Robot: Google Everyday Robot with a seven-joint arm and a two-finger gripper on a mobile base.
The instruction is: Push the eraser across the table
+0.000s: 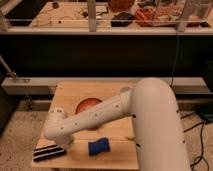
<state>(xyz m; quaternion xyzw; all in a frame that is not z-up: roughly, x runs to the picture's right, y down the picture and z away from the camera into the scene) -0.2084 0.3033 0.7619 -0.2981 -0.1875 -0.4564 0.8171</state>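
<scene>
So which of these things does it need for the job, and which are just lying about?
Job: black eraser; pincer, right by it at a front corner of the table.
Lying about: red bowl; blue block.

Views: one camera is covering the whole scene.
Viewpoint: it is looking from high up on the near side of the table point(75, 92), above and behind the arm point(100, 117).
Direction: it is facing forward and tilting down, taking in the tabletop from its near edge to its far edge.
Nearness: it is sitting close, so the arm's thick white upper part is filling the lower right and covering the table's near right corner.
Background: beyond the far edge, a cluttered bench point(100, 30) is running across the top.
Gripper: the gripper point(64, 144) is hanging low at the near left corner, just beside the eraser point(49, 153).
</scene>
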